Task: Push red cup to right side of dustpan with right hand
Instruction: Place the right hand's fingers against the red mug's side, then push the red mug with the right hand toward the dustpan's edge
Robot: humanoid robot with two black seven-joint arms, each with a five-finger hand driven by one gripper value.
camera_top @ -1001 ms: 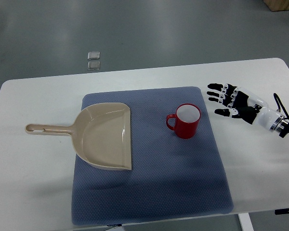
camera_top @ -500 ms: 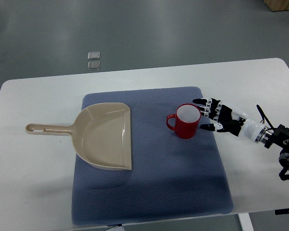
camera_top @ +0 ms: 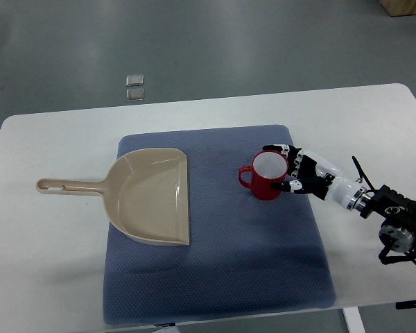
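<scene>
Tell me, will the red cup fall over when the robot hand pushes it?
Probably not. The red cup looks short and wide, standing upright. The robot hand touches its side, so it should slide. The blue mat looks bumpy, so it might drag or wobble slightly.

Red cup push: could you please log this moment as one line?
right hand at red cup | fingers open | cup upright on blue mat | dustpan apart

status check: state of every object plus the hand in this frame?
red cup: upright on mat, empty, handle toward dustpan
dustpan: flat on mat, empty, apart from cup
blue mat: spread flat on table
right hand: fingers open, against cup's right side, no grasp
</scene>
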